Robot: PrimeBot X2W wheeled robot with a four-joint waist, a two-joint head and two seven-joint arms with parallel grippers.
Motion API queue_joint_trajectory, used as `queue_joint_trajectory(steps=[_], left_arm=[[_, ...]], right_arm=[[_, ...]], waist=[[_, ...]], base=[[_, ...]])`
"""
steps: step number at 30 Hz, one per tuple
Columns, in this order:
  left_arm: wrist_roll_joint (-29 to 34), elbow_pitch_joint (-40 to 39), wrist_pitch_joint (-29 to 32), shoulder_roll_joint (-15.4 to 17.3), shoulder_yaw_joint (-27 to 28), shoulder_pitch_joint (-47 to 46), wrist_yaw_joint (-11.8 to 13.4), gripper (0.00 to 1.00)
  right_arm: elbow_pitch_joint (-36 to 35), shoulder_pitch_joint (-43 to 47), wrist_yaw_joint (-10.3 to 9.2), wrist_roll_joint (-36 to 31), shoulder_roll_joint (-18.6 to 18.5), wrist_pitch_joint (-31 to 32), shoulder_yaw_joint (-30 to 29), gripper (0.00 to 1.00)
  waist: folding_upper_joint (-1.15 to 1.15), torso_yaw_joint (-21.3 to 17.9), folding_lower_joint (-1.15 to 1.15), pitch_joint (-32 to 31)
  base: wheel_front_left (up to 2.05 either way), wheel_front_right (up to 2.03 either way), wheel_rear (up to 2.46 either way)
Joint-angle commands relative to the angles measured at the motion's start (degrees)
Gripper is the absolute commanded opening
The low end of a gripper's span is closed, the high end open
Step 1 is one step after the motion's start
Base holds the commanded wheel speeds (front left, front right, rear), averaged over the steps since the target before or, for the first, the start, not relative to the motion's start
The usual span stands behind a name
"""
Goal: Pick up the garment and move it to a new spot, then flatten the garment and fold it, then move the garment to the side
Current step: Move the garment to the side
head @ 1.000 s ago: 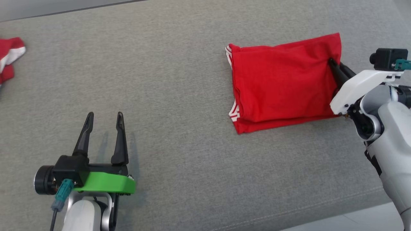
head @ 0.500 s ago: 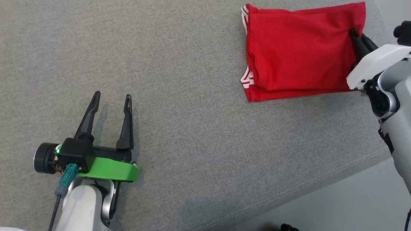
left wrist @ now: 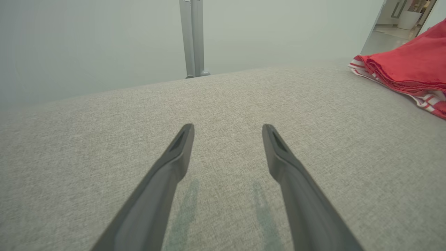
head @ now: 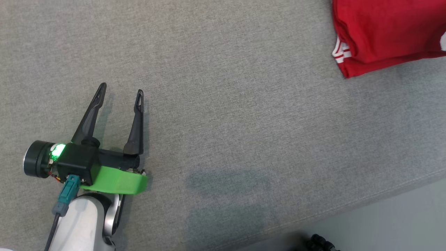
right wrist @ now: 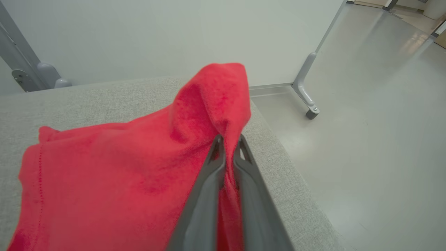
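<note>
The garment (head: 383, 31), red with white stripes at one edge, lies folded on the grey cushion at the head view's upper right. In the right wrist view my right gripper (right wrist: 228, 141) is shut on a raised fold of the garment (right wrist: 122, 174), near the cushion's right edge. My left gripper (head: 120, 89) rests open and empty low over the cushion at the lower left, far from the garment. The left wrist view shows its two fingers (left wrist: 174, 164) spread apart, with the garment (left wrist: 407, 69) at the far right.
The grey cushion (head: 226, 104) ends at a seamed front edge (head: 366, 205), with pale floor beyond. In the right wrist view the cushion's right edge drops to floor, where a wheeled partition foot (right wrist: 308, 104) stands. A grey post (left wrist: 193, 38) rises behind the cushion.
The head camera has swung and my right gripper has moved the garment to the right, so it now sits at the upper right corner and my right arm has left the head view. My left gripper stays open as it moves.
</note>
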Motion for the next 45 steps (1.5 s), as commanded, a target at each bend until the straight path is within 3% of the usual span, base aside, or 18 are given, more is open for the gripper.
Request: queue_joint_trajectory(steps=[1,10,11,12,13,14,22,30,45], left_arm=[[0.6,-0.9,0.3,0.6,0.0,-0.7,0.5,1.00],[0.9,-5.1,1.8,1.2,-0.7,0.1,1.0,1.00],[0.9,-5.2,1.9,1.3,-0.8,0.2,1.0,1.00],[0.9,-5.3,2.0,1.3,-0.9,0.2,1.1,1.00],[0.8,-5.4,2.0,1.3,-0.9,0.1,1.2,1.00],[0.8,-5.4,2.0,1.3,-0.9,0.1,1.2,1.00],[0.5,-4.6,1.4,1.1,-1.4,-0.1,1.6,1.00],[-0.7,-2.4,-0.5,0.8,-0.6,-0.3,2.4,1.00],[-4.8,5.7,-4.9,-0.4,4.3,3.3,5.3,1.00]], right_arm=[[1.4,-1.6,-0.10,-1.3,-0.8,-0.5,-0.6,0.00],[11.1,-8.1,-0.10,-8.2,-4.7,-5.2,-5.4,0.00],[12.2,-8.4,-0.10,-9.0,-4.8,-5.8,-5.9,0.05],[12.7,-8.9,-0.10,-9.7,-4.9,-6.7,-6.5,0.42],[13.3,-9.5,-0.10,-10.9,-4.9,-7.5,-6.9,0.92],[13.7,-9.8,-0.10,-12.1,-4.8,-8.1,-7.2,1.00],[12.5,-9.6,-0.10,-16.5,-1.8,-9.7,-10.1,1.00],[3.3,-5.0,-0.10,-17.7,2.0,-9.6,-9.4,1.00],[-13.5,11.0,-0.10,-11.7,7.7,-9.6,-2.4,1.00]], waist=[[0.33,2.6,-0.01,2.7],[0.33,5.9,-0.01,5.6],[0.33,6.0,-0.01,5.7],[0.33,6.1,-0.01,5.7],[0.33,6.2,-0.01,5.8],[0.33,6.3,-0.01,5.8],[0.33,6.0,-0.01,4.9],[0.33,6.0,-0.01,1.0],[0.33,8.9,-0.01,-12.9]], base=[[0.00,0.00,0.00],[0.00,0.00,0.00],[0.00,0.00,0.00],[0.00,0.00,0.00],[0.00,0.00,0.00],[0.00,0.00,0.00],[0.00,0.00,0.00],[0.00,0.00,0.00],[0.00,0.00,0.00]])
